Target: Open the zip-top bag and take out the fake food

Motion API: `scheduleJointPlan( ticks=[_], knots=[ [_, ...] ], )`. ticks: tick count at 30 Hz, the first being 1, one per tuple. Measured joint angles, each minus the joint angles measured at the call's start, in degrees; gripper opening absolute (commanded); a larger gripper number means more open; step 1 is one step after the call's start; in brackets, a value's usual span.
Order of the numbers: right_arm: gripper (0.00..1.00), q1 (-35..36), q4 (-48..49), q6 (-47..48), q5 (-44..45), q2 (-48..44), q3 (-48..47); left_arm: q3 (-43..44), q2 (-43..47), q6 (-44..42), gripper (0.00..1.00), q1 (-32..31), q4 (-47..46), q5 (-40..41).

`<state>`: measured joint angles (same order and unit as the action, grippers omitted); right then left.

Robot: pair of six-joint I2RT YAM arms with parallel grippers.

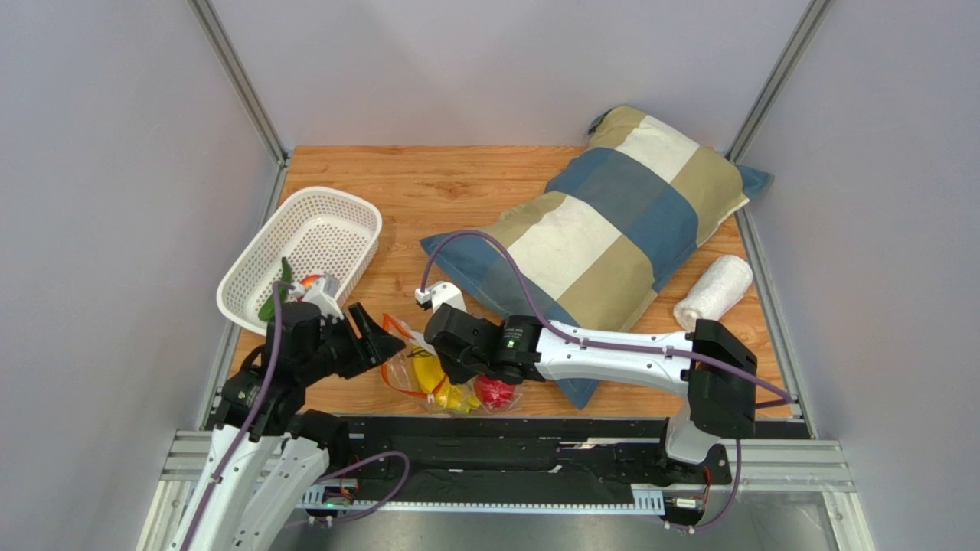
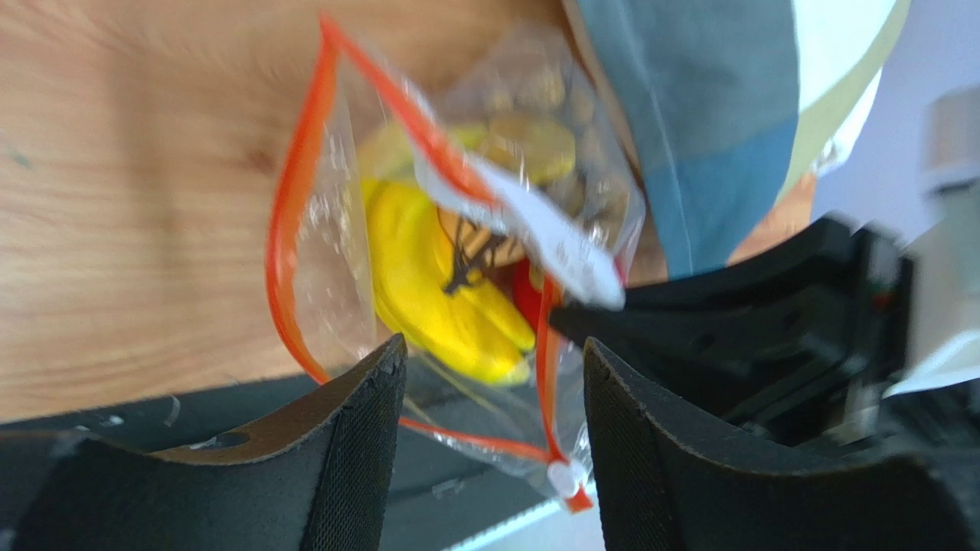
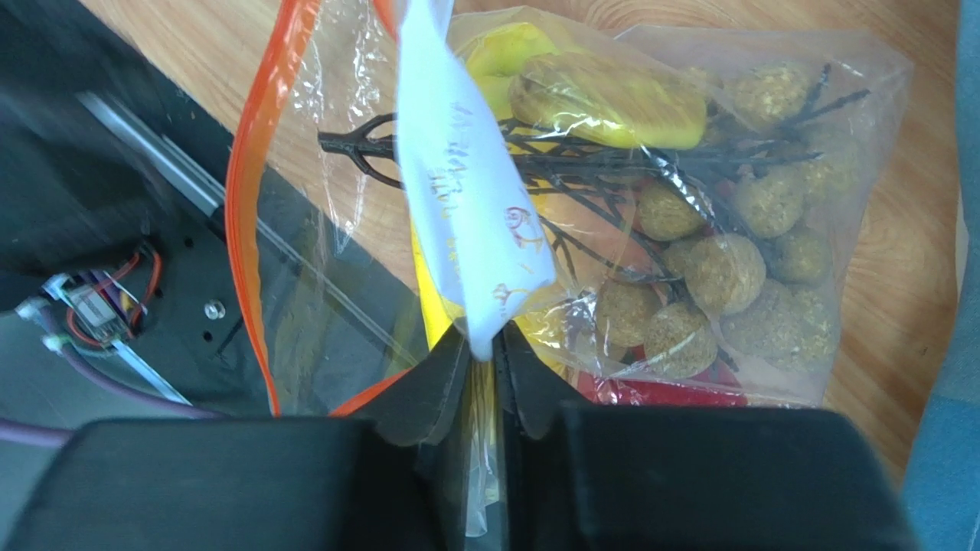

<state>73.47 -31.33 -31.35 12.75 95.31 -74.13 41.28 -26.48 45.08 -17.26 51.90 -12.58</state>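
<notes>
The zip-top bag (image 1: 416, 370) lies on the wood near the front edge, its orange-red zipper mouth (image 2: 301, 195) spread open. Inside it I see a yellow banana (image 2: 443, 287), a brownish grape bunch (image 3: 719, 276) and a red piece (image 3: 690, 393). My right gripper (image 3: 484, 358) is shut on the bag's plastic right at the white label (image 3: 466, 207). My left gripper (image 2: 492, 442) is open, its fingers above and to the left of the bag's open mouth without pinching it. A dark green piece (image 1: 276, 296) lies in the basket.
A white mesh basket (image 1: 328, 212) stands at the left behind my left arm. A large patchwork pillow (image 1: 615, 224) fills the right half, and my right arm lies across its corner. A white rolled towel (image 1: 713, 293) is at the right edge. The black base rail (image 1: 518, 442) runs just in front of the bag.
</notes>
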Motion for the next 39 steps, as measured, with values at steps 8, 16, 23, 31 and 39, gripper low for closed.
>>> scheduleJointPlan(
  ticks=[8, 16, 23, 31, 39],
  knots=[
    [0.00, -0.04, -0.17, -0.28, 1.20, -0.04, -0.61, -6.82, -0.85, 2.62, 0.57, -5.88, -2.51, -7.04],
    [0.00, -0.22, 0.13, -0.28, 0.20, -1.97, -0.28, -8.37, -4.63, 4.13, 0.51, -8.61, -7.23, -3.58],
    [0.00, -0.52, 0.90, -0.31, -0.50, -3.80, 0.50, -9.77, -10.56, 5.11, 0.47, -8.59, -13.25, -1.44],
    [0.00, -1.01, 2.05, -0.35, -1.33, -5.27, 2.34, -11.23, -13.35, 5.16, 0.45, -8.61, -16.06, -1.90],
    [0.00, -1.18, 2.56, -0.57, -1.79, -5.75, 2.62, -11.26, -16.13, 5.25, 0.00, -8.61, -21.29, -4.61]
  ],
)
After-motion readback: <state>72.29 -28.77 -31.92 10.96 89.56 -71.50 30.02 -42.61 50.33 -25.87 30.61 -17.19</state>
